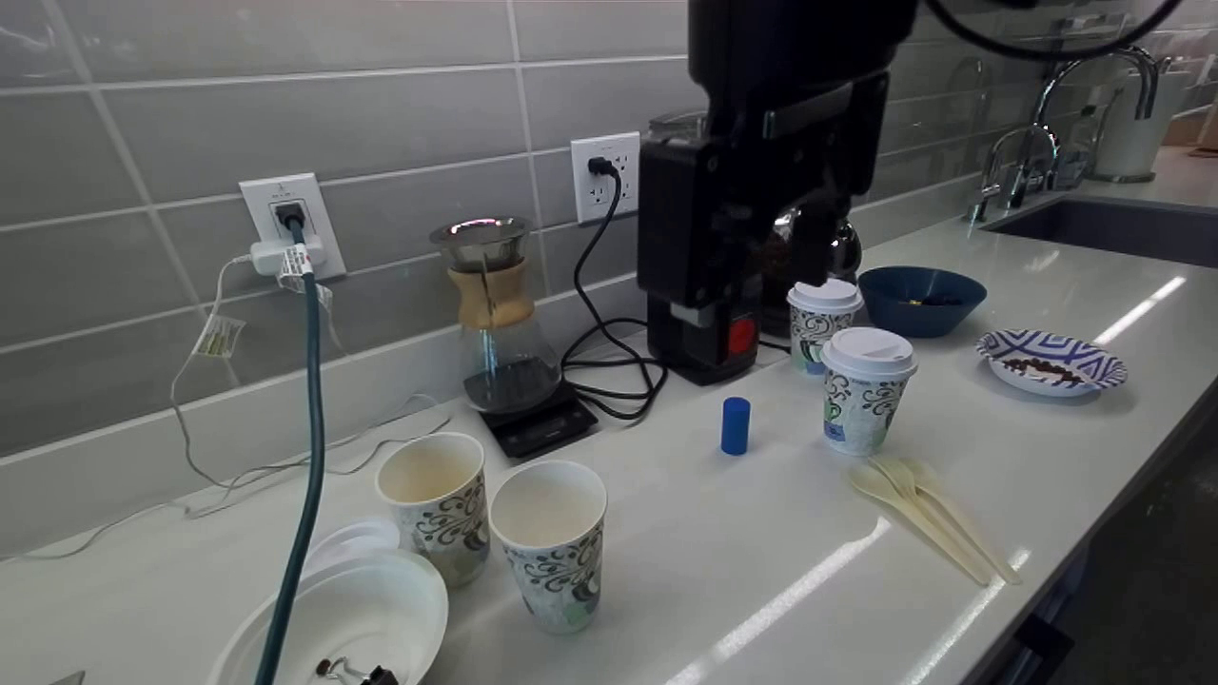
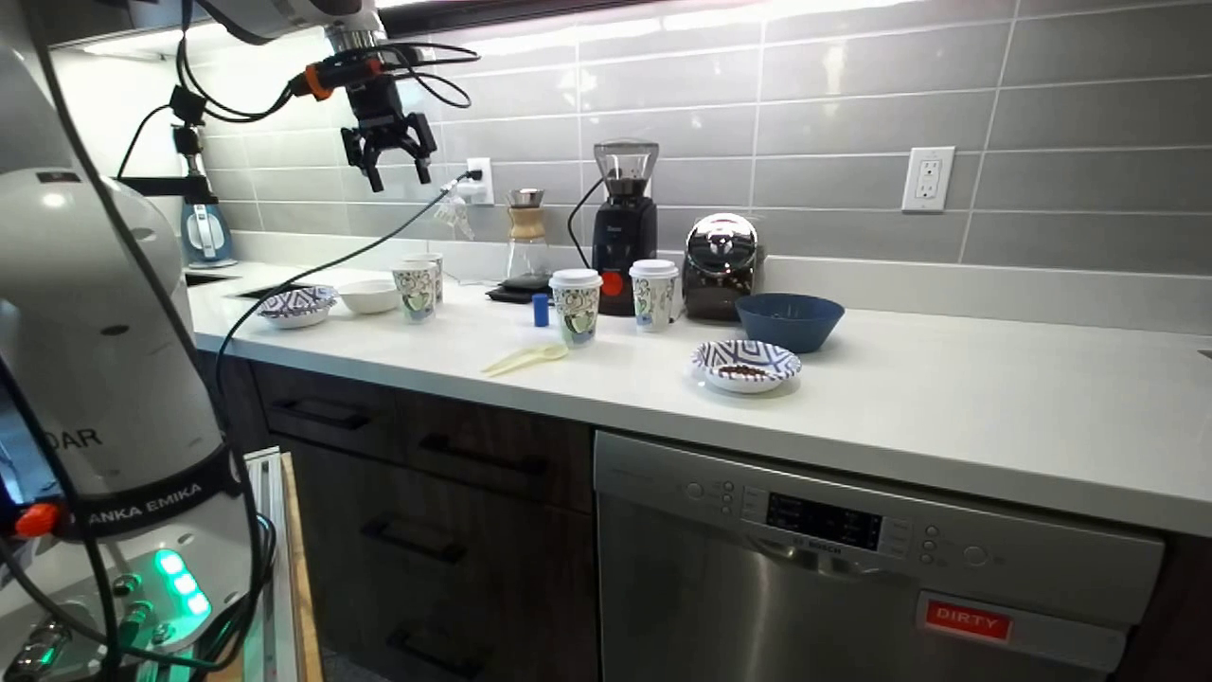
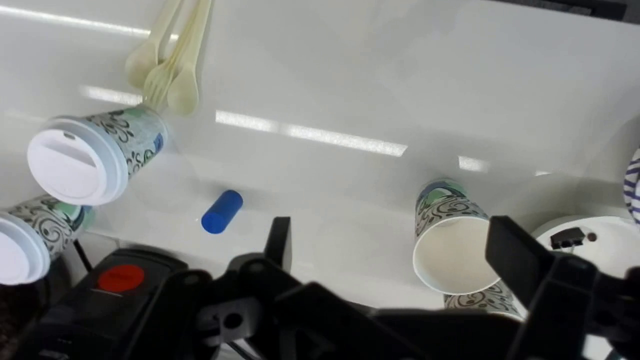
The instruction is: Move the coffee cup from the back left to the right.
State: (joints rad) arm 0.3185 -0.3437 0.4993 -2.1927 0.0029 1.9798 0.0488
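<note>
- Gripper hangs high, left of the black grinder in an exterior view, its jaws spread wide.
- White bowl with a binder clip sits well left of the grinder.
- Open paper cup, pale inside with bolder print, stands upright left of the grinder.
- Coffee cup, tan inside, stands upright just beside that one toward the wall, left of the grinder; I can't tell whether they touch.
- Carafe stands nearer the grinder, on its left.
- Blue cylinder stands upright near the grinder.
- Pale cutlery lies before the grinder, toward the counter's edge.
- Lidded cup stands upright near the grinder, a second lidded cup closer in.
- Blue bowl and patterned dish of brown bits sit right of the grinder.
- Sink lies well beyond the grinder.
</note>
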